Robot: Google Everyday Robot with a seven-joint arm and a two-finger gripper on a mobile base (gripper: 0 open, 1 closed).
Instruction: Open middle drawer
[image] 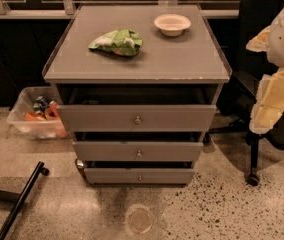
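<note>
Three grey drawers sit below the front edge of the table. The middle drawer is the second of them, with its small round knob centred on the panel. The top drawer above it stands forward, leaving a dark gap under the table's front edge. The middle drawer's front sits behind that one and shows only a thin shadow along its upper rim. It is therefore judged shut or nearly so, and the pull is not yet made. The gripper is beyond the table's right edge, well apart from the knob; its jaws are wide open. Remaining steps: reach the knob, grip it, draw straight out. A green bag lies toward the table's left edge, and a white bowl sits near its far right corner.
</note>
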